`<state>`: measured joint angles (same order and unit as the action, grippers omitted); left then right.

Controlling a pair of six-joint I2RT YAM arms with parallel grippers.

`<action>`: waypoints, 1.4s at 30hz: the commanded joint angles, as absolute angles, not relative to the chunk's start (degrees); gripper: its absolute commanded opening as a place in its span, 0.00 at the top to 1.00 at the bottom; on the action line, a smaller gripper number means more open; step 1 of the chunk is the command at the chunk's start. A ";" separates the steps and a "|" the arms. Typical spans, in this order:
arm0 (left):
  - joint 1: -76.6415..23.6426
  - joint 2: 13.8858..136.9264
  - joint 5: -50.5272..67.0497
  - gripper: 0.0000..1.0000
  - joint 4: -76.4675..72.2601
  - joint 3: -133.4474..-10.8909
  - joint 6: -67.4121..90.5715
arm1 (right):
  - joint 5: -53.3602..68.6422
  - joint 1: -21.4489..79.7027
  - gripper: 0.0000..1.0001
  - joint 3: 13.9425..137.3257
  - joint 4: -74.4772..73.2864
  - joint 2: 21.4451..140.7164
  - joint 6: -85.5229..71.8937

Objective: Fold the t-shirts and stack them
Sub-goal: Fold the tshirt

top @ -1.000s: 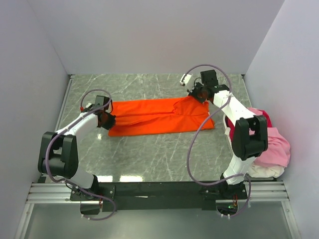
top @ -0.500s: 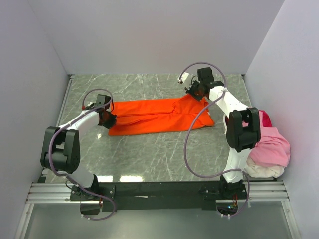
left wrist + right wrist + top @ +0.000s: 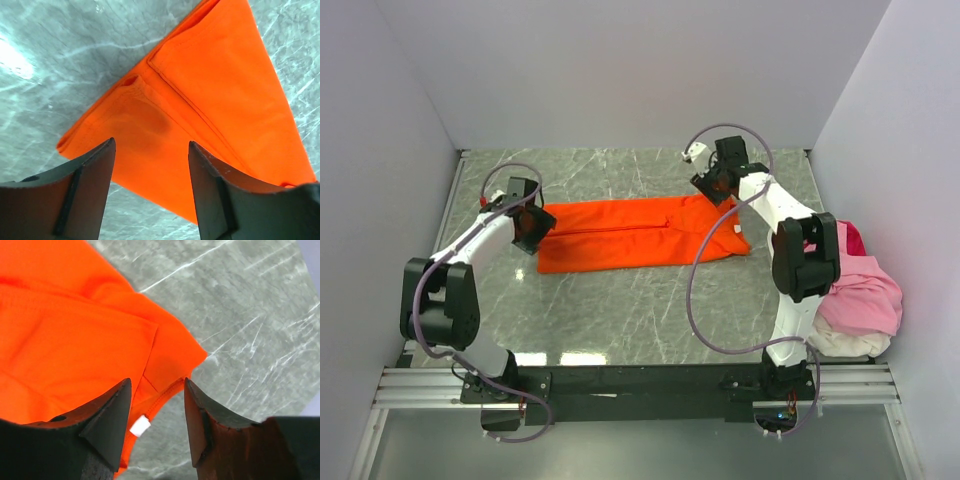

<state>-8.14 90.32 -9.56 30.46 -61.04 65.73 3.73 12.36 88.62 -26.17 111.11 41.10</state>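
A bright orange t-shirt (image 3: 640,235), folded into a long band, lies flat across the middle of the marble table (image 3: 620,310). My left gripper (image 3: 527,224) hovers over its left end, open, with nothing between its fingers. In the left wrist view the left gripper (image 3: 150,142) stands above the shirt's folded corner (image 3: 200,100). My right gripper (image 3: 714,186) is open at the shirt's far right end. In the right wrist view the right gripper (image 3: 156,381) straddles the collar edge, with a white label (image 3: 140,426) below, and the orange fabric (image 3: 75,330) lies loose.
A heap of other t-shirts sits at the table's right edge behind the right arm: light pink (image 3: 868,290), magenta-red (image 3: 848,238) and white (image 3: 845,345). Pale walls close in the table on the left, back and right.
Both grippers have opened and let go of the orange shirt's ends. The left gripper has hardly moved. The shirt now lies flat on the table.
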 commanded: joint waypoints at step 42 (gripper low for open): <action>-7.21 82.88 8.98 0.52 3.51 -35.07 53.17 | 10.47 1.14 0.97 78.31 -51.68 105.91 38.93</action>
<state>-7.31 82.41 12.36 4.51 -34.54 52.18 11.35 1.34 76.34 -50.35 106.30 38.61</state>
